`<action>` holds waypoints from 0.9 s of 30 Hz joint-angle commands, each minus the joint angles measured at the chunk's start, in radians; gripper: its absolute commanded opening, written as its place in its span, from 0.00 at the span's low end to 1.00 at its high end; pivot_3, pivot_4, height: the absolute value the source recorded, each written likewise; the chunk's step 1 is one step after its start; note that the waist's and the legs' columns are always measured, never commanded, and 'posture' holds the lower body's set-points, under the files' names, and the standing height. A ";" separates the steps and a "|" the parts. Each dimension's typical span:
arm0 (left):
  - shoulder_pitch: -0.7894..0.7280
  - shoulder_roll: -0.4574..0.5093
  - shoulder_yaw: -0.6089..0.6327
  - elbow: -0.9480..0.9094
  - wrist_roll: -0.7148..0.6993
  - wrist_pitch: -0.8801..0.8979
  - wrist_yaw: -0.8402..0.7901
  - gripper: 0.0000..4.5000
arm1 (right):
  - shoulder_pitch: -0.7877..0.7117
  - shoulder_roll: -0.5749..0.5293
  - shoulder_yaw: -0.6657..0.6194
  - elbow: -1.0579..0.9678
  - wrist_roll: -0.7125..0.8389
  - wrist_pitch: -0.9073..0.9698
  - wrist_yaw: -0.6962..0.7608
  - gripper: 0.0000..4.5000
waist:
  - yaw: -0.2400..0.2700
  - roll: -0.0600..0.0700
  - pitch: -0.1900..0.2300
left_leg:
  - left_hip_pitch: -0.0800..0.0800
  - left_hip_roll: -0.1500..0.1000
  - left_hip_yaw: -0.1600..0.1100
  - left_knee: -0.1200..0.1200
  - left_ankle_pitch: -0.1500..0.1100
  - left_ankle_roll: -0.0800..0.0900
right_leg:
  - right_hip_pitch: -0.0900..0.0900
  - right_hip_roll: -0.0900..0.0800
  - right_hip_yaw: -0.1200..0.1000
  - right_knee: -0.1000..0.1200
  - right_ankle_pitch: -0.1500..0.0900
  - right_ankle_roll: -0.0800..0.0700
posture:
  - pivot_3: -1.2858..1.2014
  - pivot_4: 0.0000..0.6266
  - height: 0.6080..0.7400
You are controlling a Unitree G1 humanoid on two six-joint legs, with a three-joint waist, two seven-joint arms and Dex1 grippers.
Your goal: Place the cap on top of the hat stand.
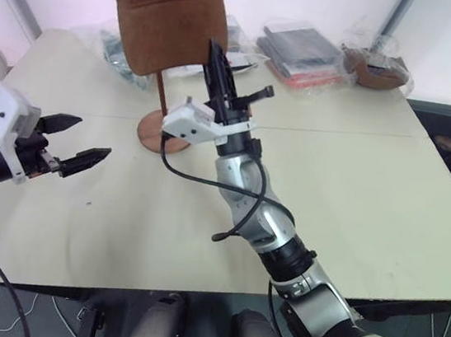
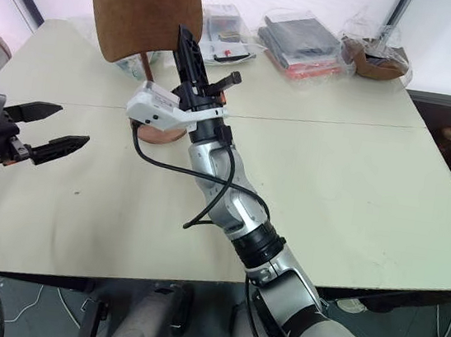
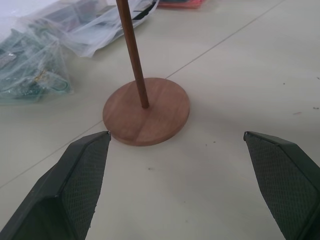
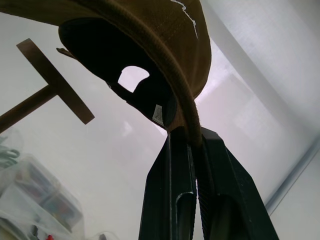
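The cap [image 1: 164, 13] is brown suede with small white script embroidery, and the hat stand [image 3: 146, 110] is reddish-brown wood. The tabletop [image 1: 355, 194] is pale cream. Both the left gripper [image 1: 81, 143] and the right gripper [image 1: 215, 69] have black fingers with white housings behind them.

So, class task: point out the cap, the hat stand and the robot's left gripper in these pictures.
cap [image 1: 165, 23], left eye view, on the suede crown.
hat stand [image 3: 147, 116], left wrist view, on the round wooden base.
left gripper [image 1: 80, 139], left eye view, midway between the tips of its open fingers.
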 commanded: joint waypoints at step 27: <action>0.014 0.016 0.035 -0.036 -0.007 0.011 0.029 1.00 | 0.064 0.133 0.082 0.070 -0.049 0.076 -0.111 0.01 | -0.001 0.000 0.000 | 0.000 0.000 0.000 0.000 0.000 0.000 | -0.001 0.000 0.000 0.000 0.000 0.000 | 0.52 0.24 1.00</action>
